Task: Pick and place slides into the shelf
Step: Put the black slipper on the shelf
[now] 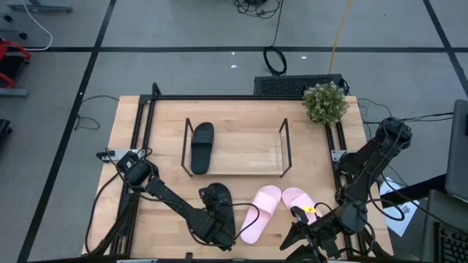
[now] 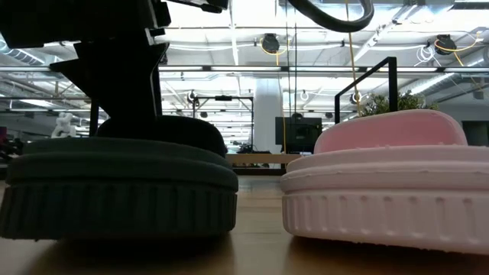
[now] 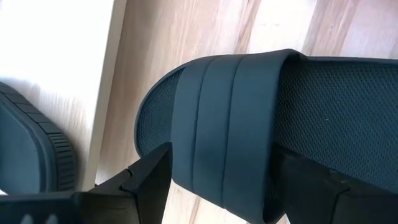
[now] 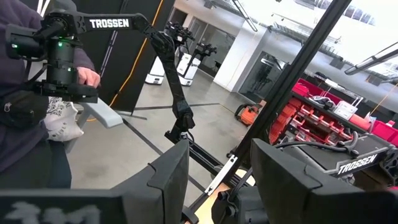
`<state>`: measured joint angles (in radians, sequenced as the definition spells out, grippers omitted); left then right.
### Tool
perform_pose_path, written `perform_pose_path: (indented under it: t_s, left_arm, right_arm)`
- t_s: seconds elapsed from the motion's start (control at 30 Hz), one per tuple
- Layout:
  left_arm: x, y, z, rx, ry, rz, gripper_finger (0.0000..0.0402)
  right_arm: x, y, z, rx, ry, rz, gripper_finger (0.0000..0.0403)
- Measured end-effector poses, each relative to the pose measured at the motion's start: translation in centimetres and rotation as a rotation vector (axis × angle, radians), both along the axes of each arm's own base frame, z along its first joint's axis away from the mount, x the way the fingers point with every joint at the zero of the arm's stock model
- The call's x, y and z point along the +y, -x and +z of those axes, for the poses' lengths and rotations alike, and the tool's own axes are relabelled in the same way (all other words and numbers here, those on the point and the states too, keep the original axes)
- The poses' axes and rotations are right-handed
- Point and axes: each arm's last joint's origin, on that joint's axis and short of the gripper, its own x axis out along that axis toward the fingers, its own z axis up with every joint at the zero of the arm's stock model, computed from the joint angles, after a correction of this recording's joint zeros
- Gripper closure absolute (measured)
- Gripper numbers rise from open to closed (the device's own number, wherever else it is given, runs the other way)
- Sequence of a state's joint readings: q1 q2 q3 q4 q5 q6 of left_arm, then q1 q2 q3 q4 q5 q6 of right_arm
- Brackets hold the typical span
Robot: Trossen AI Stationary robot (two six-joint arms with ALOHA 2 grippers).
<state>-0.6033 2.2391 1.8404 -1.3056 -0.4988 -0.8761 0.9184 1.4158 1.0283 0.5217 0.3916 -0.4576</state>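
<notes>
left hand [image 3: 217,186]: fingers spread either side of a black slide's [image 1: 217,202] strap at the desk's [image 1: 329,157] front edge
right hand [image 4: 217,180]: parted, empty, raised above the desk's front, right of centre
shelf [image 1: 234,146]: one black slide [image 1: 202,147] inside, left end
pink pair [image 1: 274,208]: on the desk, front of shelf

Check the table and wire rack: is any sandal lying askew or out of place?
The two pale pink slide sandals lie splayed at different angles in front of the black wire shelf. One matte black slide sits neatly inside; the other lies between the left gripper fingers.
</notes>
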Motion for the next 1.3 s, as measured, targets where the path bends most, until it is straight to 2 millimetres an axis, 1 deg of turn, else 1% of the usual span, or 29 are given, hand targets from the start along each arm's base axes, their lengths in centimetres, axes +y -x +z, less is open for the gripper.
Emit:
perform_pose_path:
  t_s: [0.27,0.53,0.77,0.93,1.0,1.1,1.2,1.3]
  left_arm:
    - [0.1,0.0,0.1,-0.023,-0.042,0.001,0.0147]
    - [0.2,0.0,0.1,-0.028,-0.046,0.008,0.0147]
    - [0.7,0.6,-1.4,-0.004,-0.054,0.062,0.0147]
    - [0.8,0.8,-1.7,-0.005,-0.05,0.088,0.015]
    - [0.8,0.8,-1.7,-0.007,-0.049,0.089,0.0164]
    - [0.7,0.7,-1.7,-0.008,-0.047,0.088,0.0206]
    - [0.7,0.6,-1.7,-0.017,-0.04,0.084,0.0265]
    - [0.6,0.6,-1.6,-0.02,-0.037,0.079,0.0333]
  right_arm:
    - [0.0,0.0,0.0,0.0,0.0,0.0,0.0238]
    - [0.0,0.0,0.0,0.0,0.0,0.0,0.0238]
    - [0.0,0.0,0.0,0.0,0.0,0.0,0.0238]
    - [0.0,0.0,0.0,-0.006,0.009,-0.001,0.0238]
    - [0.0,0.0,0.0,-0.011,0.017,-0.001,0.0238]
    - [0.0,0.0,0.0,-0.014,0.021,-0.001,0.0238]
    - [0.0,0.0,0.0,-0.014,0.021,-0.001,0.0238]
    - [0.0,0.0,0.0,-0.014,0.021,-0.001,0.0238]
